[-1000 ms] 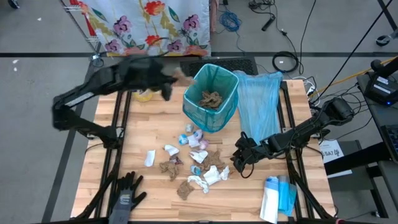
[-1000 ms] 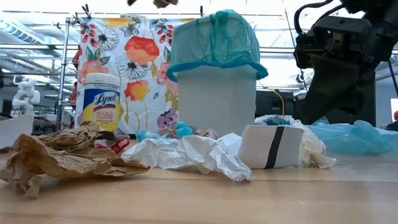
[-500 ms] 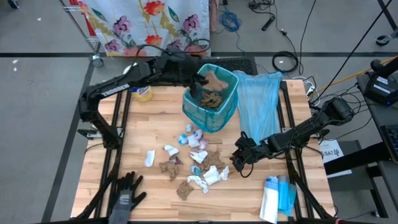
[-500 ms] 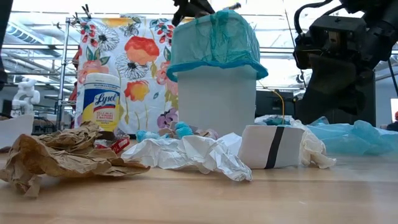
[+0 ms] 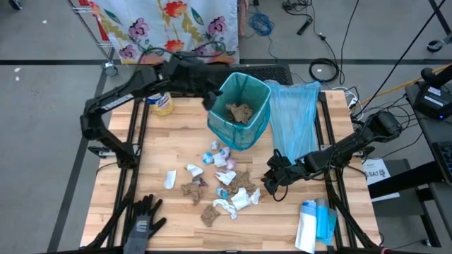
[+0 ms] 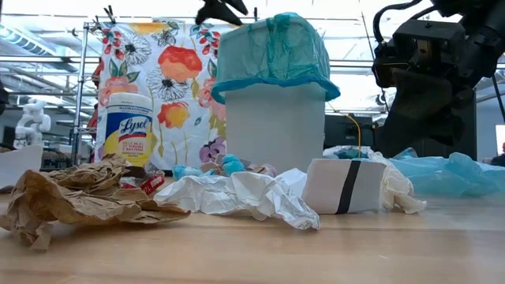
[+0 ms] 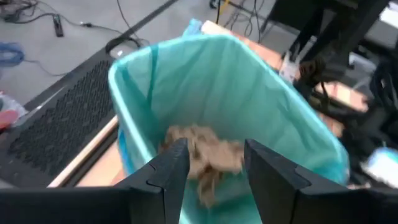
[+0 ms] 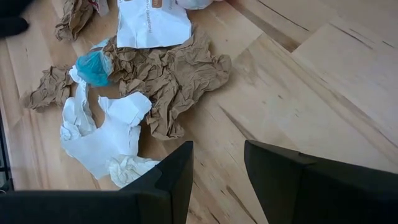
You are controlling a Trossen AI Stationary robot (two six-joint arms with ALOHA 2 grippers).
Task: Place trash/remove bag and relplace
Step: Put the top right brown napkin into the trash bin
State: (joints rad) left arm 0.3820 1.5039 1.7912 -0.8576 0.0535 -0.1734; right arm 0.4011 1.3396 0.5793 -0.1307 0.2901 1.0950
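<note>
A white bin [image 6: 274,122] lined with a teal bag [image 5: 240,106] stands at the table's far middle, with brown paper wads [image 7: 202,146] inside. My left gripper [image 5: 210,99] is open and empty, high beside the bin's far-left rim [image 7: 134,62]; it also shows at the top of the low view [image 6: 219,11]. Trash scraps [image 5: 220,185] lie on the wood near the bin: brown wads [image 8: 168,74], white tissues [image 8: 102,134] and blue bits. My right gripper [image 5: 272,185] is open and empty, low over the table just right of the scraps.
A Lysol canister [image 5: 162,104] stands at the far left. A loose light blue bag [image 5: 293,120] lies right of the bin. A black glove [image 5: 143,220] lies at the near left, a pack of bags [image 5: 314,224] at the near right.
My left gripper has carried a brown paper wad toward the table's right to above the bin and let it go. The wad has dropped into the bin. The gripper has then drawn back toward the left, beside the bin's rim.
</note>
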